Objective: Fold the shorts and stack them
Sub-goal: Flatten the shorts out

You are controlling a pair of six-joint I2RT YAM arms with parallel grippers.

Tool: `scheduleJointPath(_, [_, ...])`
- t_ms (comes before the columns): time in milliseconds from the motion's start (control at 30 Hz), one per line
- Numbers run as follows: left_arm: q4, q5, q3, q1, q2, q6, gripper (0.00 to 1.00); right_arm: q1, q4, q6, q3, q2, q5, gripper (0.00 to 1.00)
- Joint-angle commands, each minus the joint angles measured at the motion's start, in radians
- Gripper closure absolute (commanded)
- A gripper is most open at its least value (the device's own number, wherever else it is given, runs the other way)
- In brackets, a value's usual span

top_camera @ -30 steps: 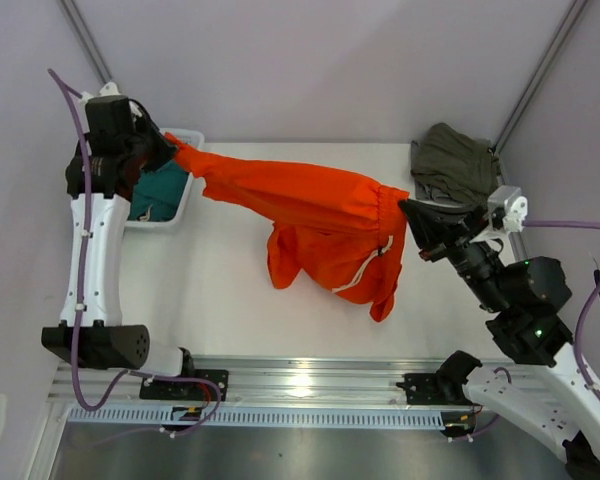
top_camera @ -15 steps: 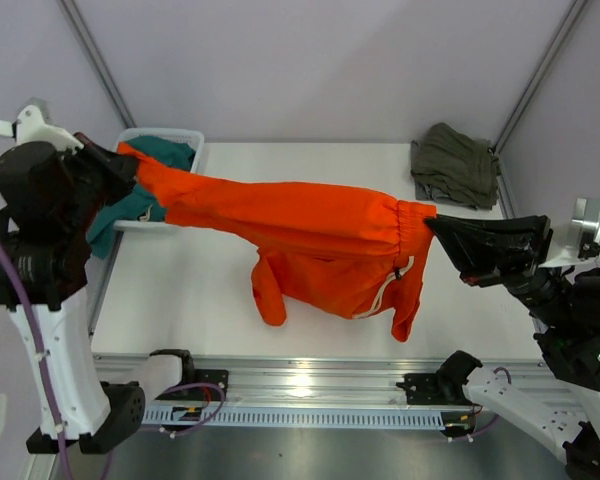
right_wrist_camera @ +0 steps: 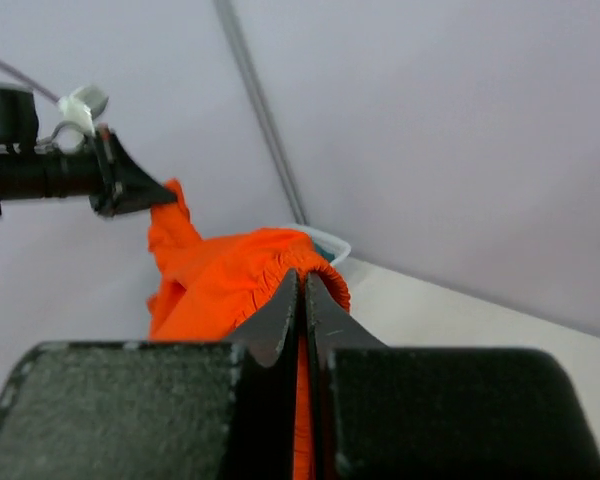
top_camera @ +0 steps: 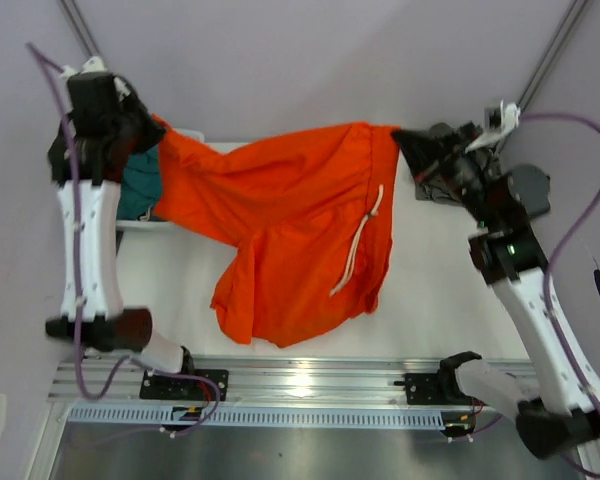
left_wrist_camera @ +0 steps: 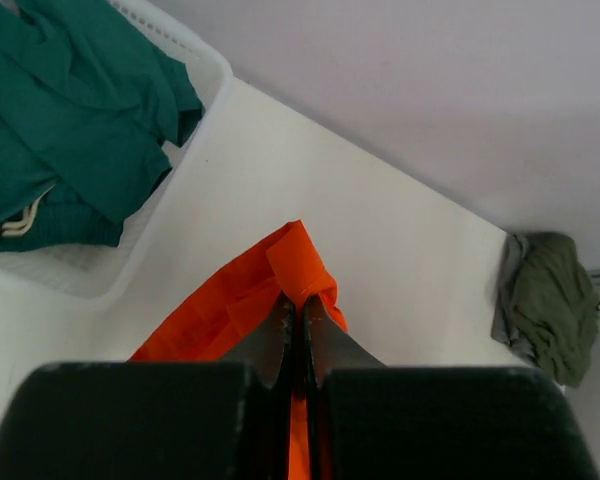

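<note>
We find the shorts (top_camera: pixel 290 230) stretched over the table (top_camera: pixel 430 300) between 2 grippers, both clamped tight on fabric: left gripper (top_camera: pixel 148 135) at an upper corner, right gripper (top_camera: pixel 405 148) at the gathered waistband (right_wrist_camera: pixel 280 263) (white drawstring (top_camera: pixel 360 240) dangling).

The left gripper (top_camera: pixel 152 128) and right gripper (top_camera: pixel 400 140) now sit higher, the right one also farther back; the shorts (top_camera: pixel 290 230), a twisted band before, hang spread wide; the drawstring (top_camera: pixel 360 245) dangles down to the left.
</note>
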Motion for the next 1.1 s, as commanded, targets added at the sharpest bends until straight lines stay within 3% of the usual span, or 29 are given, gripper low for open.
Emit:
scheduleJointPath(0, [0.003, 0.031, 0.208, 0.013, 0.220, 0.008, 1.00, -0.287, 0.441, 0.383, 0.005, 0.233, -0.263, 1.00])
scheduleJointPath(67, [-0.024, 0.089, 0.437, 0.035, 0.402, -0.025, 1.00, -0.333, 0.470, 0.467, 0.100, 0.362, -0.284, 1.00])
scheduleJointPath(167, [0.053, 0.257, 0.639, 0.092, 0.584, -0.143, 1.00, -0.386, 0.560, 0.650, 0.394, 0.643, -0.385, 1.00])
scheduleJointPath(200, [0.110, 0.291, 0.606, 0.101, 0.586, -0.177, 1.00, -0.390, 0.568, 0.684, 0.480, 0.705, -0.398, 1.00])
scheduleJointPath(233, [0.174, 0.319, 0.575, 0.109, 0.577, -0.202, 1.00, -0.389, 0.567, 0.704, 0.667, 0.818, -0.413, 1.00])
scheduleJointPath(333, [0.417, 0.325, 0.424, 0.115, 0.482, -0.246, 1.00, -0.375, 0.532, 0.726, 0.961, 0.955, -0.478, 1.00])
scheduleJointPath(433, [0.622, 0.307, 0.264, 0.115, 0.341, -0.250, 1.00, -0.392, 0.681, 0.794, 1.017, 0.992, -0.527, 1.00])
scheduleJointPath(500, [0.670, 0.288, 0.245, 0.117, 0.299, -0.230, 1.00, -0.432, 0.819, 0.912, 0.966, 0.984, -0.536, 1.00])
scheduleJointPath(600, [0.660, 0.299, 0.197, 0.115, 0.252, -0.197, 1.00, -0.479, 1.033, 0.986, 0.719, 0.911, -0.507, 1.00])
scheduleJointPath(633, [0.762, 0.314, -0.042, 0.115, 0.177, -0.208, 1.00, -0.488, 1.085, 1.000, 0.621, 0.882, -0.495, 1.00])
scheduleJointPath(667, [0.840, 0.327, -0.139, 0.114, 0.131, -0.219, 1.00, -0.502, 1.166, 0.996, 0.421, 0.819, -0.473, 1.00])
scheduleJointPath(767, [1.054, 0.356, -0.499, 0.106, -0.001, -0.224, 1.00, -0.521, 1.318, 0.985, 0.070, 0.748, -0.456, 1.00])
scheduleJointPath(933, [1.149, 0.298, -0.914, 0.048, -0.147, -0.193, 1.00, -0.513, 1.489, 0.977, -0.320, 0.659, -0.476, 1.00])
scheduleJointPath(967, [1.202, 0.298, -1.072, 0.046, -0.205, -0.197, 1.00, -0.506, 1.487, 0.926, -0.381, 0.633, -0.485, 1.00])
scheduleJointPath(1067, [1.229, 0.269, -1.201, 0.043, -0.307, -0.201, 1.00, -0.482, 1.481, 0.847, -0.596, 0.511, -0.488, 1.00])
